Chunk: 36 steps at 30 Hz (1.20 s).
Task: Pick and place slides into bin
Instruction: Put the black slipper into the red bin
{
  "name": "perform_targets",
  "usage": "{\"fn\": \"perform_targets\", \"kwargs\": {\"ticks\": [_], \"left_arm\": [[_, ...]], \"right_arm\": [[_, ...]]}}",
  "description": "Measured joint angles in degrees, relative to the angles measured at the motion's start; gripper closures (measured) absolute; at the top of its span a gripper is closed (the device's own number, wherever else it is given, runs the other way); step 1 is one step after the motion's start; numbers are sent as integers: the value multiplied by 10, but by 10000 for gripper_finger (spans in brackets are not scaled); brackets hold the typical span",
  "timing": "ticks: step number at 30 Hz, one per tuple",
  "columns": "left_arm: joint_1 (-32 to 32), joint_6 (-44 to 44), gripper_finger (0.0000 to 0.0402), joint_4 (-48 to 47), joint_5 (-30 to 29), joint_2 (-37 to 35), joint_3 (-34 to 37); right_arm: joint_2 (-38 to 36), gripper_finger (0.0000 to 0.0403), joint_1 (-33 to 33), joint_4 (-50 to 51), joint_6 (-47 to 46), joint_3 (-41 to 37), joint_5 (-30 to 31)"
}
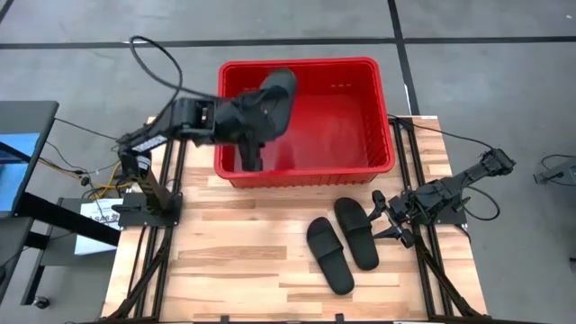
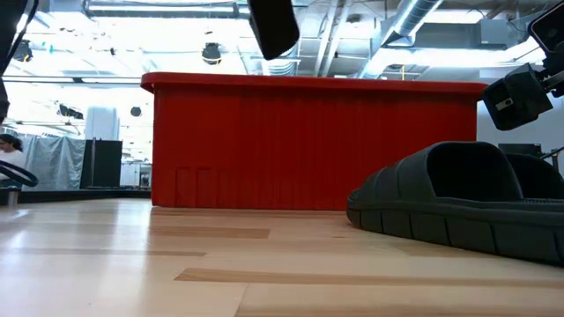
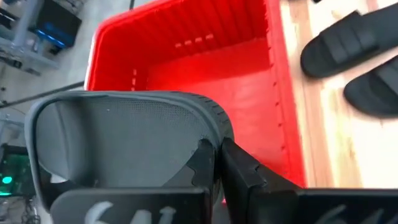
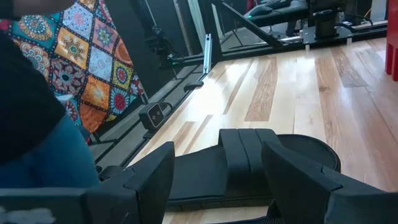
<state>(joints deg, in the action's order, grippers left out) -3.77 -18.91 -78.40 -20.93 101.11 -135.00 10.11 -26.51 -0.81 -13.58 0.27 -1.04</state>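
The red bin point(image 1: 378, 108) stands at the table's far side. My left gripper point(image 1: 255, 115) is over the bin's left half, shut on a black slide point(image 1: 277, 92). That slide also shows at the top of the low view point(image 2: 273, 25), above the bin's rim. Two more slides point(image 1: 328, 255) point(image 1: 357, 232) lie side by side on their soles on the table, near the bin's right half. My right gripper point(image 1: 389, 219) is open just right of them; in its wrist view the fingers stand apart on either side of a slide point(image 4: 249, 163). No fourth slide shows. My left gripper pinches the rim at one rounded end of the slide between its two fingers, one finger point(image 3: 200, 163) on the footbed side and the other point(image 3: 242, 171) on the outer side. The slide sticks out beyond the fingers toward the far right, lifted clear above the bin's floor.
The bin's floor point(image 3: 236, 68) shows bare red to the right of the held slide. Bare wooden table point(image 1: 225, 261) lies left of the two slides. Cables and a stand point(image 1: 99, 180) sit off the table's left edge.
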Motion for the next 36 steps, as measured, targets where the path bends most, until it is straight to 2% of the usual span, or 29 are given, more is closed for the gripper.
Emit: {"fn": "perform_targets", "kwargs": {"ticks": [8,19,36], "left_arm": [[-102,-55,401,-11,100,0,31],[-191,-116,401,60,203,1,146],[-251,-144,401,205,273,1,355]], "right_arm": [[0,170,0,0,0,0,0],[0,170,0,0,0,0,0],[0,170,0,0,0,0,0]]}}
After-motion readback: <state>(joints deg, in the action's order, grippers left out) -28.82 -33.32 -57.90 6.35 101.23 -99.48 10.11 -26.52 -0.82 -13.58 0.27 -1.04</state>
